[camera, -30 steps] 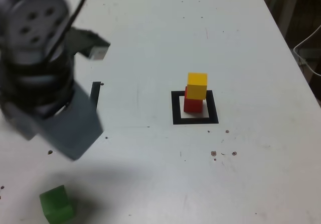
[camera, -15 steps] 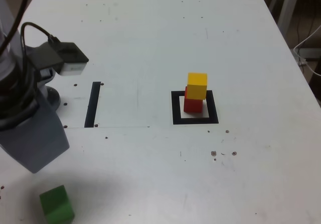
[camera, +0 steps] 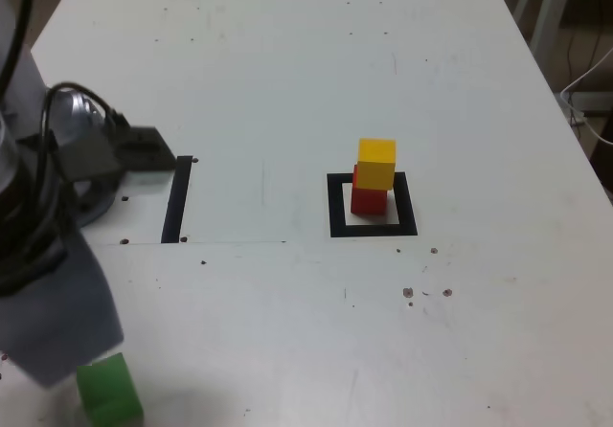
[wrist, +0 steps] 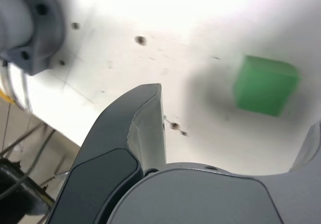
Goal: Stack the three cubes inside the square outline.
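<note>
The yellow cube [camera: 376, 163] sits on the red cube [camera: 368, 197], and both stand inside the black square outline [camera: 336, 207] at mid-table. The green cube [camera: 108, 390] lies alone near the front left corner in the exterior view. My gripper [camera: 53, 350] hangs just above and beside it, at the exterior view's left. In the wrist view the green cube [wrist: 266, 86] lies on the table ahead of the open gripper [wrist: 236, 112]. One dark fingertip [wrist: 150, 113] stands clear of the cube, and nothing is held.
A narrow black strip [camera: 176, 200] marks the table left of the outline. The arm's body and cable [camera: 67, 159] fill the exterior view's left side. The white table [camera: 287, 63] carries small dark specks. Its edge in the wrist view runs well away from the green cube.
The arm has swung down and toward the front left corner, bringing the gripper close over the green cube. The cubes have not moved.
</note>
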You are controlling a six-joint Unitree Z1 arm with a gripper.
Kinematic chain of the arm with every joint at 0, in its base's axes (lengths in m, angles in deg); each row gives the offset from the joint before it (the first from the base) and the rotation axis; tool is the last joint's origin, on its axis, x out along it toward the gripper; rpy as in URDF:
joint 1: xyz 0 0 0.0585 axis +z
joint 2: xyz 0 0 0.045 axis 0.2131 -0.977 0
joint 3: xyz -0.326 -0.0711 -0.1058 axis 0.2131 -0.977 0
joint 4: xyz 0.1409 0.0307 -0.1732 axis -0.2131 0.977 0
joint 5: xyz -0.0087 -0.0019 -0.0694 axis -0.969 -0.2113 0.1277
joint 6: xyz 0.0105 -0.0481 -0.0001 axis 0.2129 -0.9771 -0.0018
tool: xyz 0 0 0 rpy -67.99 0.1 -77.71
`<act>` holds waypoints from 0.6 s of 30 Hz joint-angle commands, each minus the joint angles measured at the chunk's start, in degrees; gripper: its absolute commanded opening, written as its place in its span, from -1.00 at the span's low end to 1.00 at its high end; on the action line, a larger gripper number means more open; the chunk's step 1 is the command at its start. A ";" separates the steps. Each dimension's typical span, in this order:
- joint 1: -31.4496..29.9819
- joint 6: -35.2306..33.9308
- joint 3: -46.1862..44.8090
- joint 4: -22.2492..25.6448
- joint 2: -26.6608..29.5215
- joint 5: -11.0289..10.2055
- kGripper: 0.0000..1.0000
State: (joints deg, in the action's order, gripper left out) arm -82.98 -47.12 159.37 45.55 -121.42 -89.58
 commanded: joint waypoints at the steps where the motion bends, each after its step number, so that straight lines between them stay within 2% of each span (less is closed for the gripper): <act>1: -0.31 0.47 1.04 -0.06 -1.26 -0.14 0.99; 18: -0.43 3.68 2.83 -3.33 -5.66 -0.72 0.98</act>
State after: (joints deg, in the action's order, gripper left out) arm -83.30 -43.60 162.10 42.54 -126.68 -90.25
